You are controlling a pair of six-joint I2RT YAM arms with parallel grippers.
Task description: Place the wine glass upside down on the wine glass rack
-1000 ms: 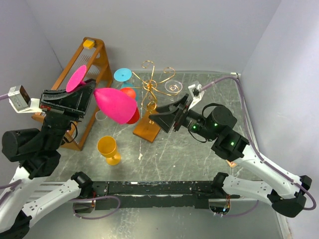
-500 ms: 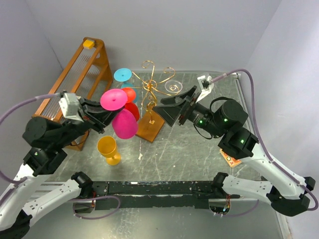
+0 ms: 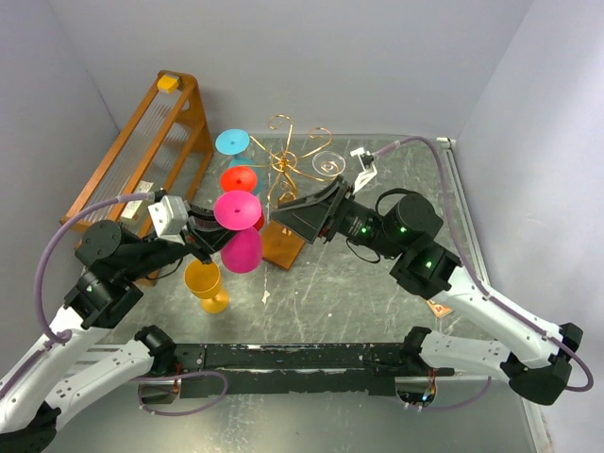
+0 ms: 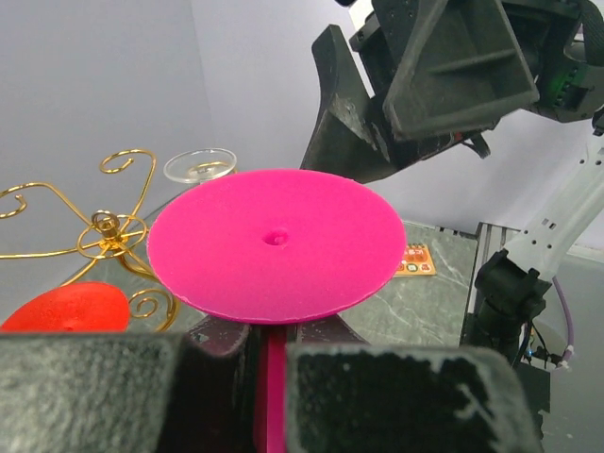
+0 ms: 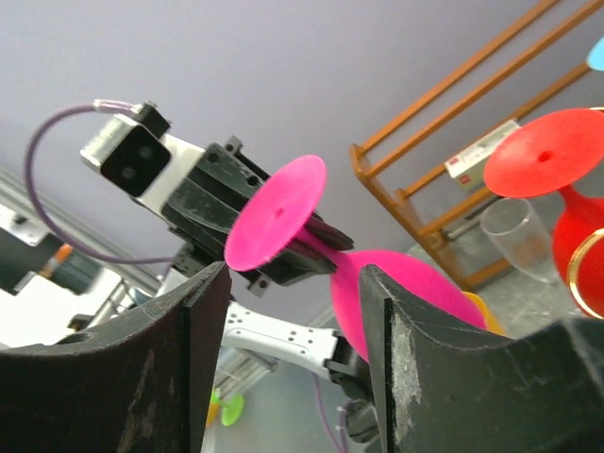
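Observation:
My left gripper is shut on the stem of a pink wine glass and holds it upside down, flat base on top. It hangs just left of the wine glass rack, a gold scroll stand on a brown wooden base. In the left wrist view the pink base fills the middle, the stem runs between my left gripper pads, and the gold rack is at left. My right gripper is open and empty over the rack's base. The right wrist view has its gripper facing the pink glass.
A red glass, a blue glass and a clear glass hang upside down on the rack. A yellow glass stands upright below the pink one. A tall orange wooden frame stands at back left. An orange card lies at right.
My left arm has swung the pink glass from lying sideways to upside down and carried it right and down beside the rack. My right gripper has shifted left, nearer the rack's base.

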